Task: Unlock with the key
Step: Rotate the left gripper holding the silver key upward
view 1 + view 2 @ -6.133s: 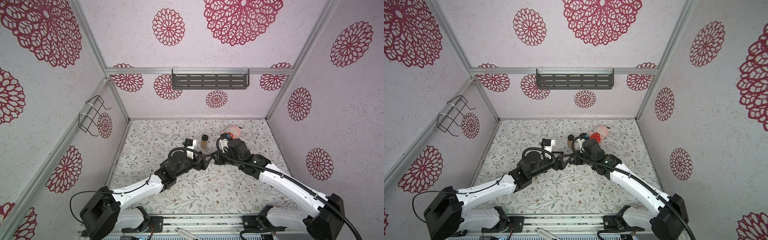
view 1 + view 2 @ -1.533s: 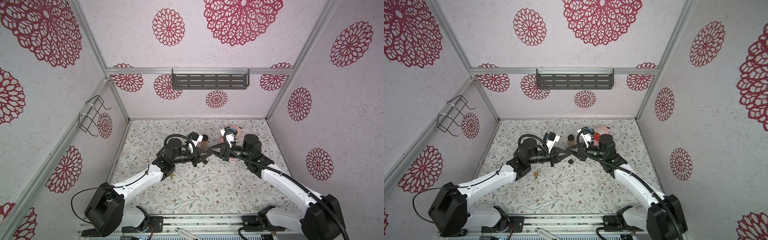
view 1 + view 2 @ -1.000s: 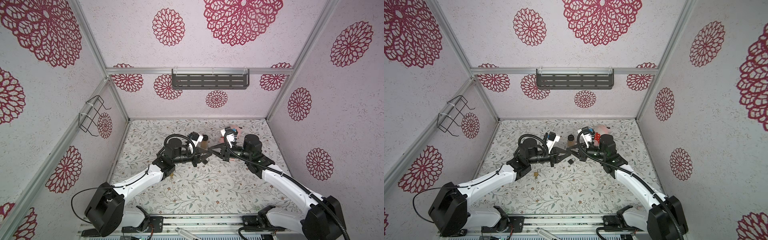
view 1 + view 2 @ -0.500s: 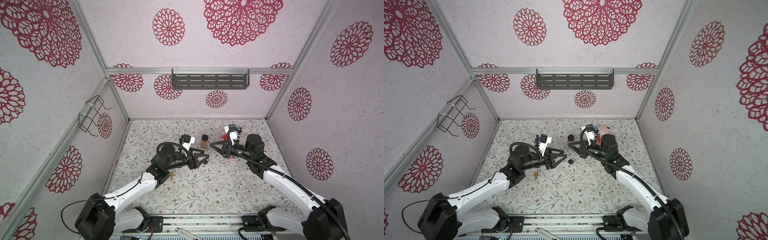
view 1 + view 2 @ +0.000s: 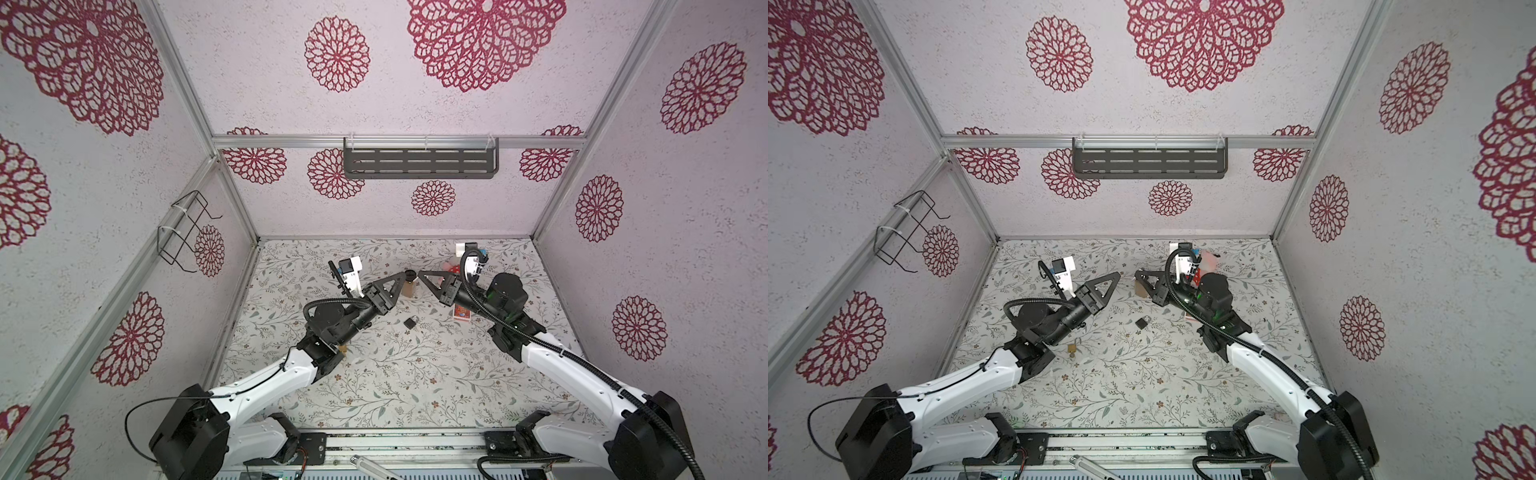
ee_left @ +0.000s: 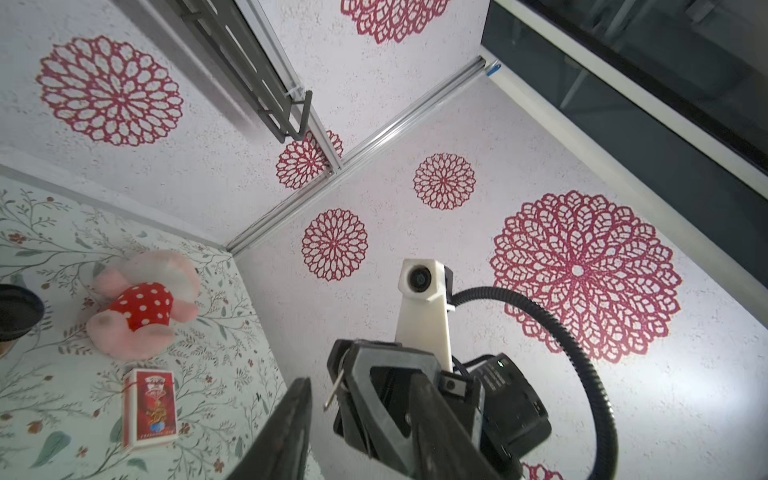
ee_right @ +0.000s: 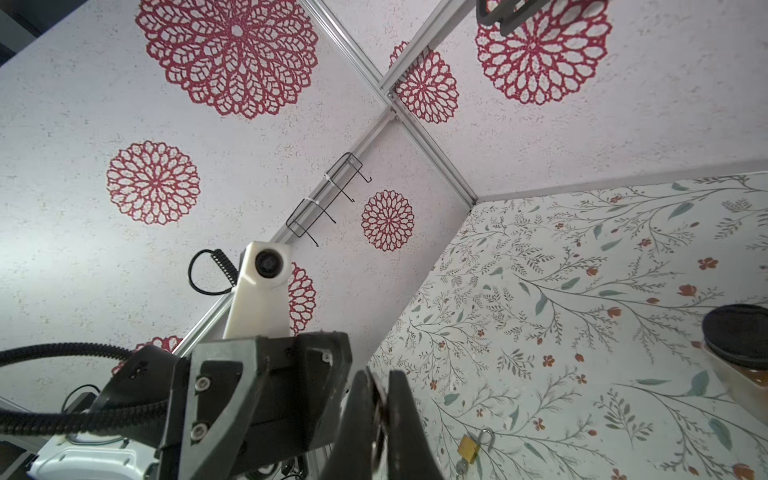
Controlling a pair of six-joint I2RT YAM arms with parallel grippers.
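Facing tip to tip over the floral surface

Both arms reach inward with white forearms low and dark wrists lifted, the left arm (image 5: 266, 382) and right arm (image 5: 582, 374) mirroring each other. The left gripper (image 5: 398, 281) and right gripper (image 5: 424, 277) point at one another, tips just apart, above the printed surface (image 5: 374, 395). The left jaws stand apart. The right jaws are pressed together on a thin silvery key (image 6: 333, 390), which sticks out past the black, open-framed triangular fingers (image 7: 401, 424). A small black padlock (image 5: 410, 322) lies flat between the arms, nearer the front than the tips. A brass padlock (image 5: 1073, 347) with a bright shackle lies beside the left wrist. Behind stand a black-lidded jar (image 5: 409, 290), a red card box (image 6: 149, 409) and a pink plush toy (image 6: 141, 305)
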